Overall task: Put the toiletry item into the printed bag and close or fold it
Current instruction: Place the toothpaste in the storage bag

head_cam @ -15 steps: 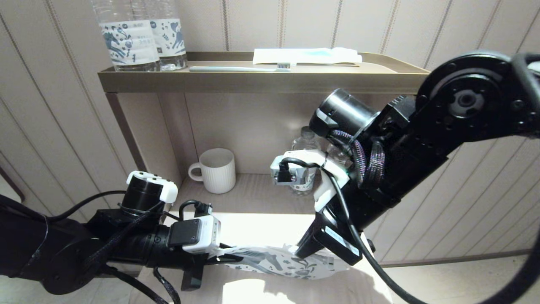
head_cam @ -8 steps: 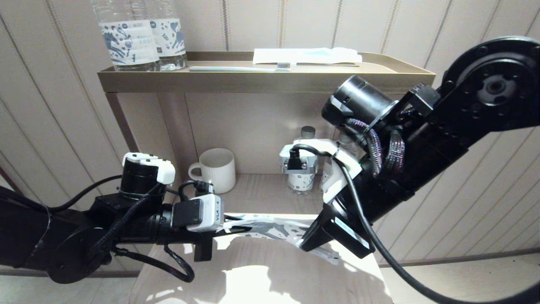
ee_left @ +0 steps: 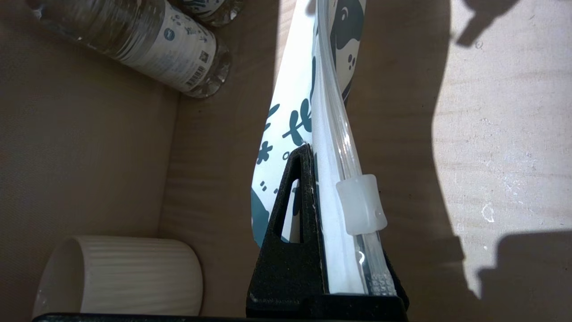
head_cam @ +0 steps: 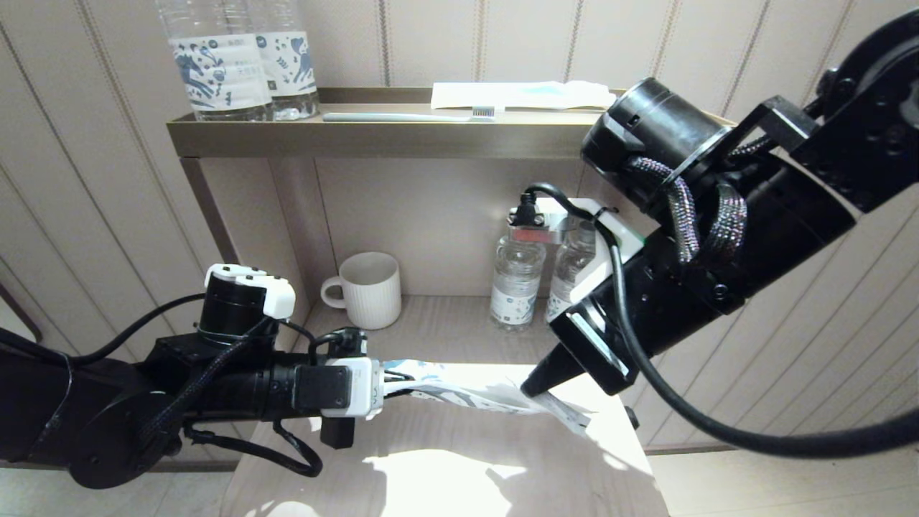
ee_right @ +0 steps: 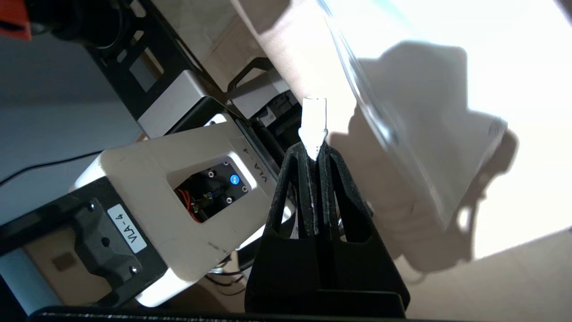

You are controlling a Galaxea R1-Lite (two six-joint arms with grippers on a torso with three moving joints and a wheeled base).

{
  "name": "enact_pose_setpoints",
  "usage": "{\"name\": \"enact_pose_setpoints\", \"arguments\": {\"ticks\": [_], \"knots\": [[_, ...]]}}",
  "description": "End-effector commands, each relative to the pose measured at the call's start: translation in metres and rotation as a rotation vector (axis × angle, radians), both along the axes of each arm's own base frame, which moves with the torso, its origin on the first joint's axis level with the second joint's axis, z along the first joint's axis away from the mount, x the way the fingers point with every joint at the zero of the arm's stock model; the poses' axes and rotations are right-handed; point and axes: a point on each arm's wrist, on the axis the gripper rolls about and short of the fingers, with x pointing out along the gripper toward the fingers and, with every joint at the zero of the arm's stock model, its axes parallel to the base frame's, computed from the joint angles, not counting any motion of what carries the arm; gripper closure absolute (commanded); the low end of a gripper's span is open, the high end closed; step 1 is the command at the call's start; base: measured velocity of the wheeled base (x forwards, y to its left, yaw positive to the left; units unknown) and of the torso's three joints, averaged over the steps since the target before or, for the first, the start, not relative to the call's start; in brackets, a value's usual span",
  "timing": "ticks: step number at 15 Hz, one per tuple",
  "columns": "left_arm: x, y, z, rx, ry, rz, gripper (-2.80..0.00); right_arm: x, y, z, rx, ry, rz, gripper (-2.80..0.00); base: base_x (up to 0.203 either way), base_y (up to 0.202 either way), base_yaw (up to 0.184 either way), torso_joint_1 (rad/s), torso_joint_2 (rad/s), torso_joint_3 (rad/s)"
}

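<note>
The printed bag point(head_cam: 459, 388), white with blue doodles, hangs stretched above the table between both grippers. My left gripper point(head_cam: 391, 379) is shut on its left end. In the left wrist view the bag point(ee_left: 290, 112) runs edge-on between the fingers point(ee_left: 295, 201), with its clear zip slider point(ee_left: 359, 203) close by the left gripper point(ee_left: 319, 179). My right gripper point(head_cam: 533, 391) is shut on the bag's right part; a loose end point(head_cam: 571, 418) droops past it. In the right wrist view a white strip of bag point(ee_right: 314, 120) sticks out of the right gripper point(ee_right: 314, 154). A toothbrush point(head_cam: 409, 116) and a white packet point(head_cam: 524, 94) lie on the top shelf.
Two large horse-label water bottles point(head_cam: 237, 64) stand on the top shelf's left. On the lower shelf stand a ribbed white mug point(head_cam: 370, 289) and two small bottles point(head_cam: 515, 280). The pale wooden table point(head_cam: 459, 474) lies under the bag. Striped wall panels stand on both sides.
Both grippers have lifted the bag off the table and drawn it taut. The right arm rose and swung right, uncovering the small bottles; the left gripper rose a little.
</note>
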Motion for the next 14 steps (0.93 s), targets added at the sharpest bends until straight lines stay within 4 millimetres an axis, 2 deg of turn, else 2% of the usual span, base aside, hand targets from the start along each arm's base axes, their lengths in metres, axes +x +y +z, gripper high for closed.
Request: {"name": "enact_pose_setpoints", "arguments": {"ticks": [1, 5, 14], "knots": [[0.0, 0.0, 0.001, 0.002, -0.011, -0.002, 0.0, 0.004, -0.007, -0.005, -0.034, 0.052, -0.04, 0.0, 0.0, 0.0, 0.0, 0.0, 0.0, 0.0], [0.0, 0.0, -0.004, 0.012, -0.001, -0.002, 0.0, 0.024, -0.012, -0.033, -0.117, 0.173, -0.105, 0.0, 0.0, 0.0, 0.0, 0.0, 0.0, 0.0], [0.0, 0.0, -0.004, 0.014, 0.0, -0.001, 0.0, 0.018, -0.01, -0.035, -0.126, 0.185, -0.09, 0.0, 0.0, 0.0, 0.0, 0.0, 0.0, 0.0]]}}
